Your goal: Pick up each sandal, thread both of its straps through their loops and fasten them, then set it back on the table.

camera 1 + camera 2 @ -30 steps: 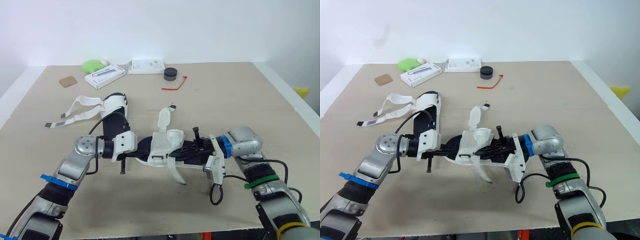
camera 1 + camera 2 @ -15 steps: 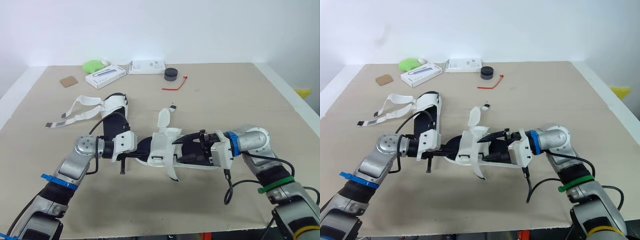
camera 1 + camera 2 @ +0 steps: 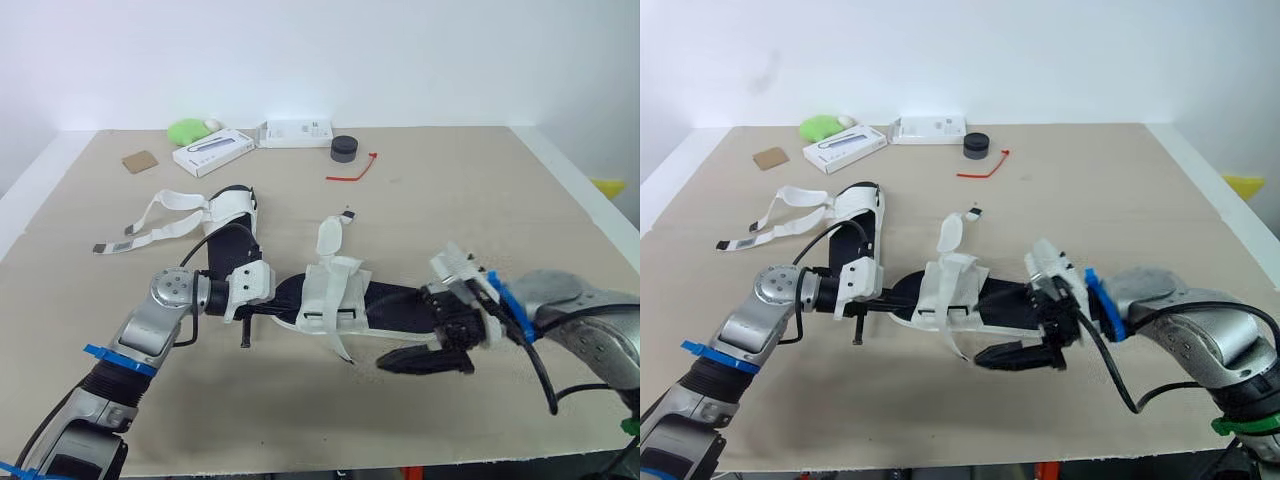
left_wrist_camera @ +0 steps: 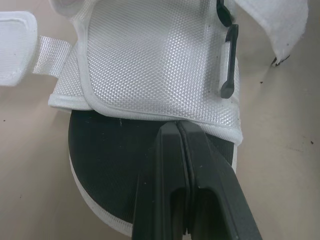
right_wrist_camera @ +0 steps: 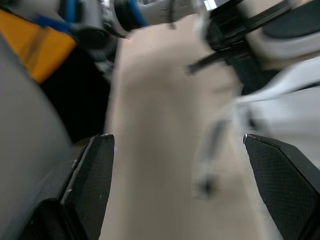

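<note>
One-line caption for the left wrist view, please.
Left gripper shut on the sandal where white mesh upper meets black insole.

Tan desk [image 3: 450, 210]. Far edge, left to right: brown card [image 3: 138, 161], green lump [image 3: 185, 130], white box [image 3: 210, 152], second white box [image 3: 294, 133], black puck [image 3: 343, 149], red tie [image 3: 352, 169]. Left-centre: sandal [image 3: 228, 212], straps loose. Front-centre: second sandal [image 3: 335, 298].

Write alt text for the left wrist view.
The left claw, its black fingers pressed together, extends over the black insole of a white mesh sandal to its upper's hem. A black plastic loop sits on the upper, beige tabletop beyond.
</note>
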`<act>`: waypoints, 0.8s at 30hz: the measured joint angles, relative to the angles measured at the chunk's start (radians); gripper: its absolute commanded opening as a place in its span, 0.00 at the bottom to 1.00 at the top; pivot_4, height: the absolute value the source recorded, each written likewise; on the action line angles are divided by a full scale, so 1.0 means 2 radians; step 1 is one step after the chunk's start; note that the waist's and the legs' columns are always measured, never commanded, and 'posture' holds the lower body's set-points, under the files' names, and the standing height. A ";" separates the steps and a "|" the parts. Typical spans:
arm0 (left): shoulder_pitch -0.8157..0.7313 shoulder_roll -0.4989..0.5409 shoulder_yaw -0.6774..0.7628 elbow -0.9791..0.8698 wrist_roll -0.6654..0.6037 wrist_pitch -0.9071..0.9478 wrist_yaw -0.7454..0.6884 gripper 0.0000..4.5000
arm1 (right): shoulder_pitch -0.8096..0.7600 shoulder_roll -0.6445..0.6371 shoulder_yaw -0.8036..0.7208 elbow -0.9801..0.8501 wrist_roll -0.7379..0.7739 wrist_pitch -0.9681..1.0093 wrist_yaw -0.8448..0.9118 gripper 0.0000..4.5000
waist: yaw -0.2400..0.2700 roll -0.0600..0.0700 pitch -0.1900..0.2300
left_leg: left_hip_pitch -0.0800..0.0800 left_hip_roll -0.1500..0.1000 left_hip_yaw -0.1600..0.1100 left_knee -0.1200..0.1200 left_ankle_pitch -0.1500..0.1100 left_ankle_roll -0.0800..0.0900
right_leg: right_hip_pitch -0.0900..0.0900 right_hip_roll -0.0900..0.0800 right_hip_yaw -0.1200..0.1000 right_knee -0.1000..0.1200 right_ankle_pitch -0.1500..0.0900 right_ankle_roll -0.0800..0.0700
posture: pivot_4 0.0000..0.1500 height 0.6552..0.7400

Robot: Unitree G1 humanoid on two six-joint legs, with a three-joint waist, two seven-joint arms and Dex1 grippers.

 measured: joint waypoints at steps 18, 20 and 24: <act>-0.001 0.000 -0.001 0.000 -0.001 0.000 -0.003 0.00 | -0.053 0.118 -0.001 -0.003 0.025 0.221 -0.175 0.99 | 0.001 0.000 0.000 | -0.002 0.000 -0.001 0.000 0.000 0.000 | -0.001 0.001 0.001 0.000 0.000 0.001 | 1.00 1.00; -0.003 0.000 -0.001 0.001 -0.001 0.000 -0.003 0.00 | -0.064 0.128 0.003 0.001 0.023 0.243 -0.182 0.99 | 0.001 0.000 0.000 | -0.002 0.000 -0.001 0.000 0.000 0.000 | -0.001 0.001 0.001 0.000 0.000 0.001 | 1.00 1.00; -0.004 -0.003 -0.001 0.002 0.001 0.000 -0.001 0.00 | -0.088 0.152 0.005 0.014 0.019 0.281 -0.199 0.99 | 0.002 0.000 0.000 | -0.002 0.000 -0.001 0.000 0.000 0.000 | -0.001 0.001 0.001 0.000 0.000 0.001 | 1.00 1.00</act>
